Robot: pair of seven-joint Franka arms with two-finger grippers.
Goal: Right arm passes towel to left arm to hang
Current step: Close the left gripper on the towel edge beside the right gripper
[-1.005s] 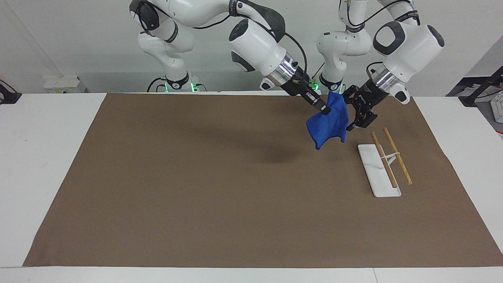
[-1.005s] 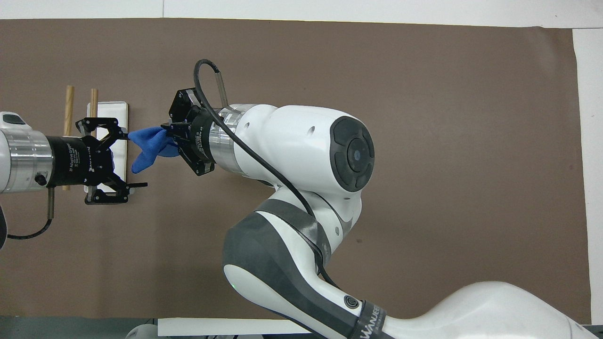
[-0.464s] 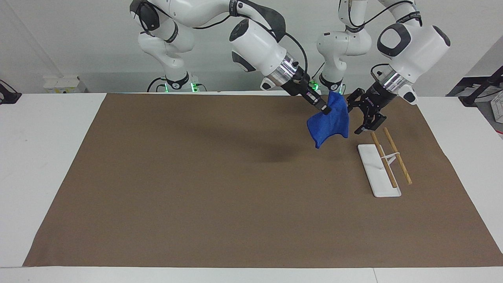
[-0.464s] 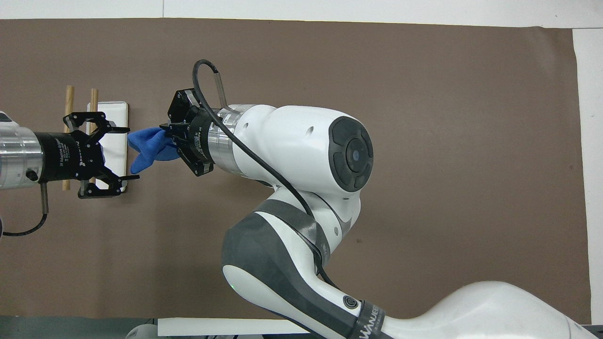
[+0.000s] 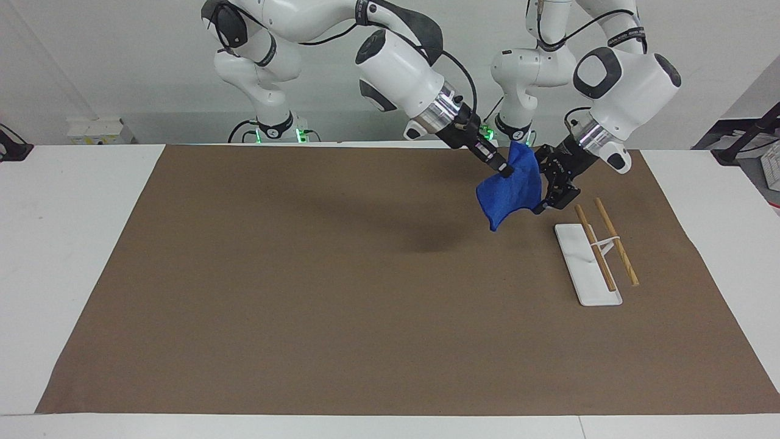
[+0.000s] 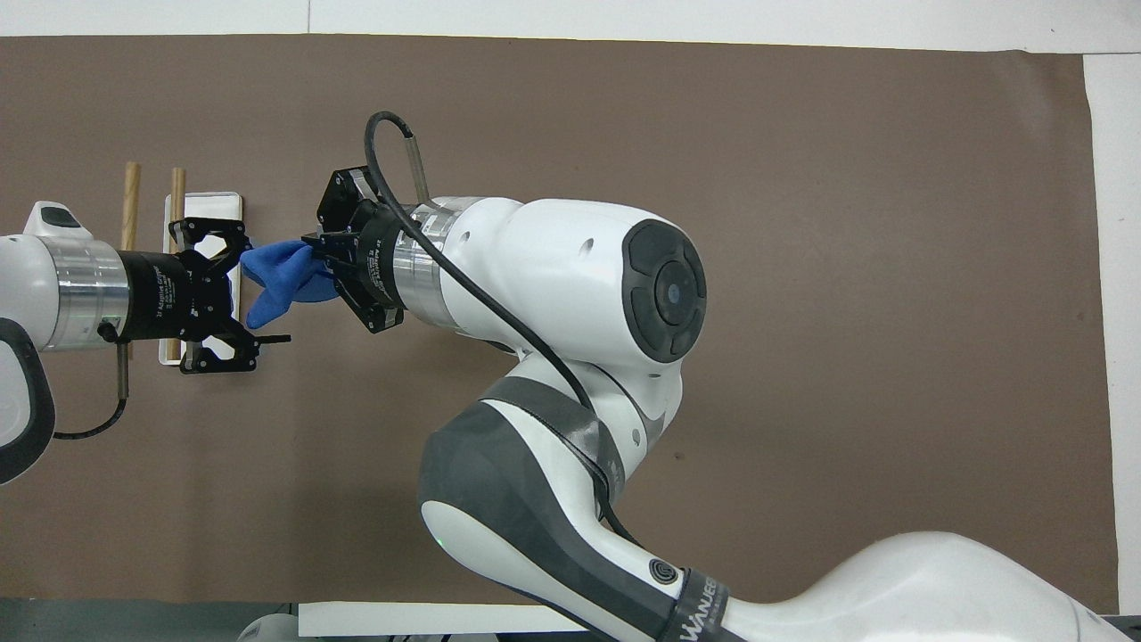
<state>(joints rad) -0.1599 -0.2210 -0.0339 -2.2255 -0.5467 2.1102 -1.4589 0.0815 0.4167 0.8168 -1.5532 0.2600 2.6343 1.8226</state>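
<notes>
The towel [image 5: 510, 192] hangs in the air over the brown mat [image 5: 304, 292], near the rack [image 5: 597, 256], pinched at an upper fold by the right pincer [image 5: 503, 171], which is clamped on it. The left pincer [image 5: 544, 194] sits at the cloth's free edge, fingers apart. Light, limp and floppy, the towel will likely sag and swing; an upper corner beside the present grip looks the best hold.

light: bright, even, from overhead | shadows: soft dark blob on the brown mat [image 5: 365, 292] under the raised arms, pretty diffuse, no hard edges | glare: mild shine on the white arm shells | focus: both views look sharp enough, no motion blur | distortion: none obvious at the edges
</notes>
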